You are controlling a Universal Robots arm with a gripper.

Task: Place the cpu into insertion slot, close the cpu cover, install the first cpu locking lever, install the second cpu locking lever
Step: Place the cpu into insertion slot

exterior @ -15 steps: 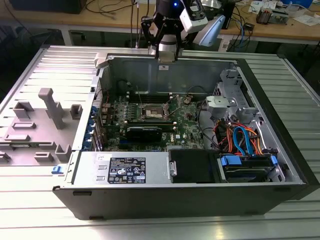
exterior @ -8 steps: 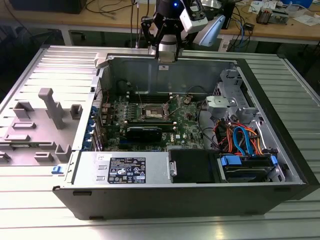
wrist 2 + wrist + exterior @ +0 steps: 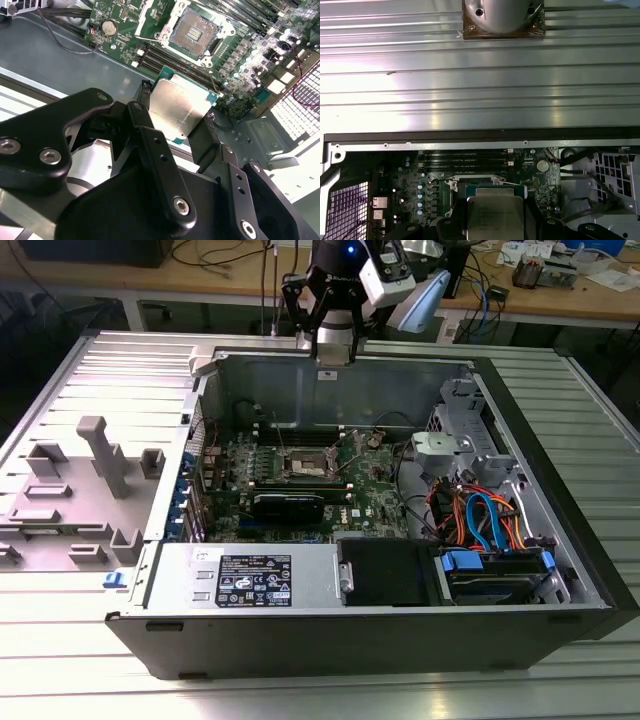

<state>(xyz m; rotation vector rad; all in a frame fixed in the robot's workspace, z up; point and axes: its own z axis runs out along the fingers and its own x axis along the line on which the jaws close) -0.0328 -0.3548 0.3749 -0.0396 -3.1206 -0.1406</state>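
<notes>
The claw (image 3: 178,106) is clamped on the edges of the cpu (image 3: 175,116). It is held well clear of the uncovered insertion slot (image 3: 194,32).

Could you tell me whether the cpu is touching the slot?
Apart. In the second wrist view the claw grips the cpu, and the slot lies bare beyond it, with memory slots between them.
</notes>
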